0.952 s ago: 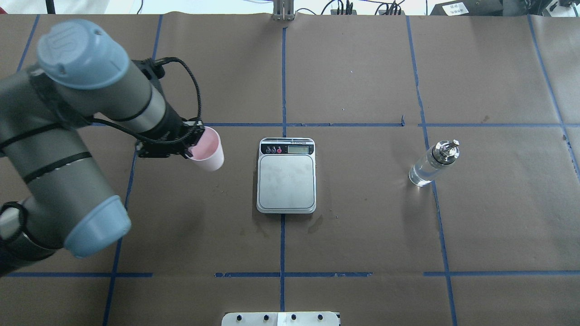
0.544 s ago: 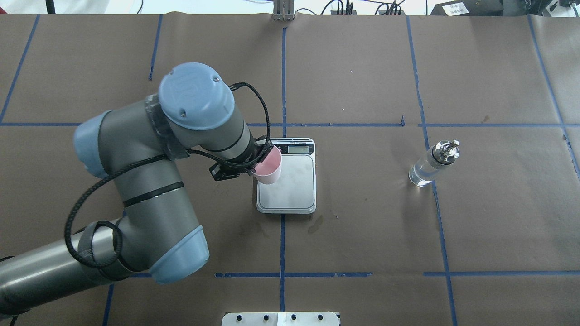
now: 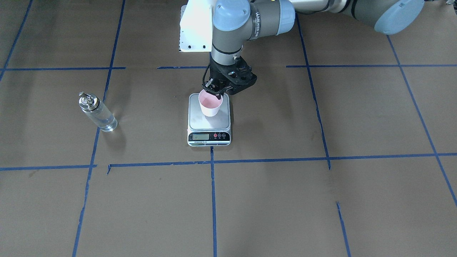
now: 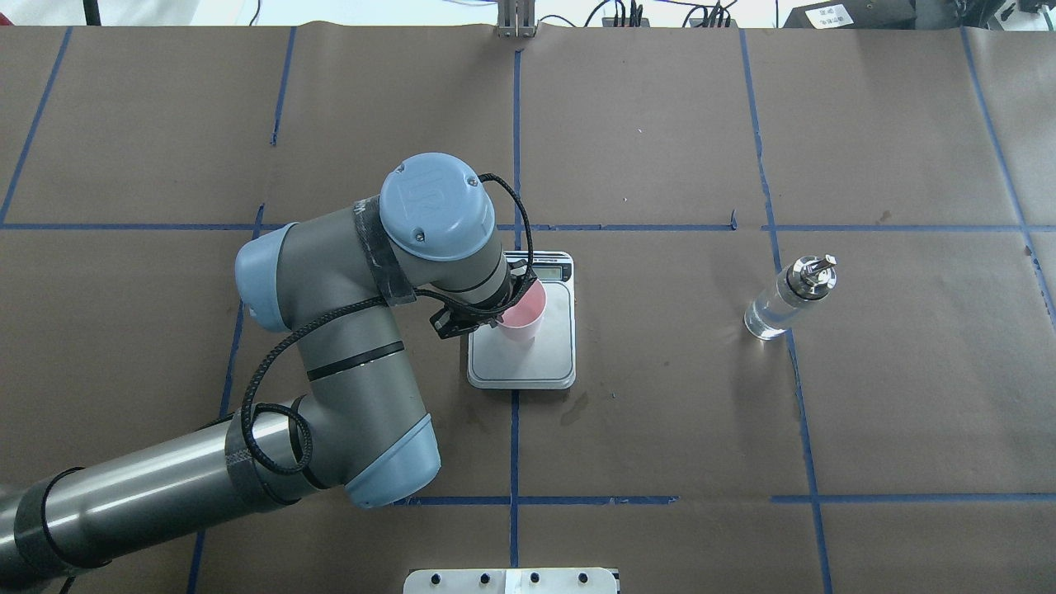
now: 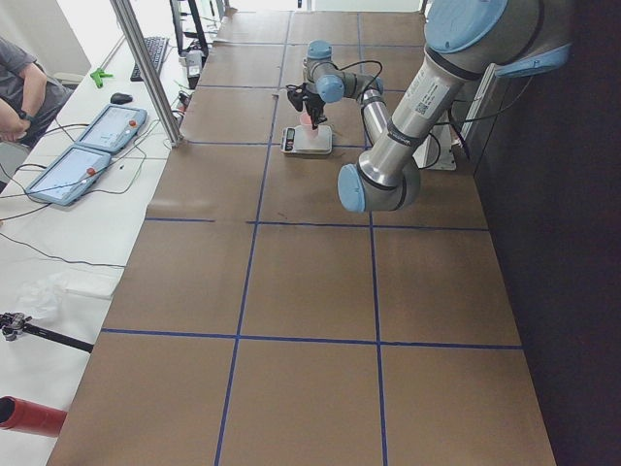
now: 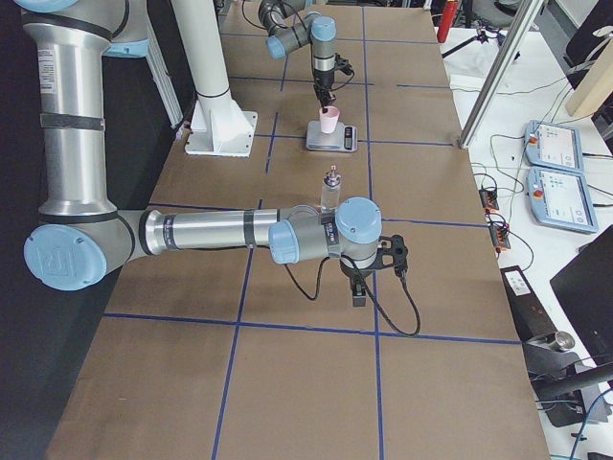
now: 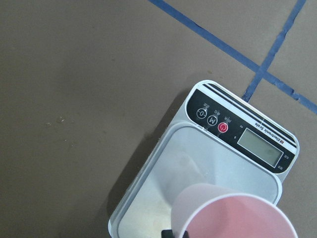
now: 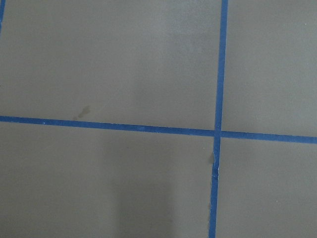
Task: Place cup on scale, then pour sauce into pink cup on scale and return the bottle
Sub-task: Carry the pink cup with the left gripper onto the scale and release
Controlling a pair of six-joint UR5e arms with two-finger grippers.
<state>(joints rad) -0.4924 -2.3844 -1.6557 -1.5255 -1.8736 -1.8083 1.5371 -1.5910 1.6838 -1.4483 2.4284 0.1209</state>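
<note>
Item 1, left hand (image 3: 216,94): I read it as closed on the rim of the cup (image 3: 210,105), one finger inside the pink interior and one outside, at the centre of the front-facing frame.

Item 2, cup: upright, over the upper half of the scale (image 3: 196,122) platform in the overhead frame, near the display end. I cannot tell whether its base is touching the steel.

Item 3, scale: centre of the counter (image 4: 660,412), on the central lengthwise blue tape line, short of its crossing. The display is too small for me to read.

Item 4, bottle (image 4: 788,301): standing at the right of the overhead frame, well apart from the scale, cap on, nothing touching it.

Item 5, right hand (image 6: 357,292): low over bare counter, away from the bottle. I cannot tell how far open it is; its wrist camera shows only paper and tape.

Status, my judgement: cup placement is nearly done, release outstanding. Pouring and returning the bottle are not yet begun.
</note>
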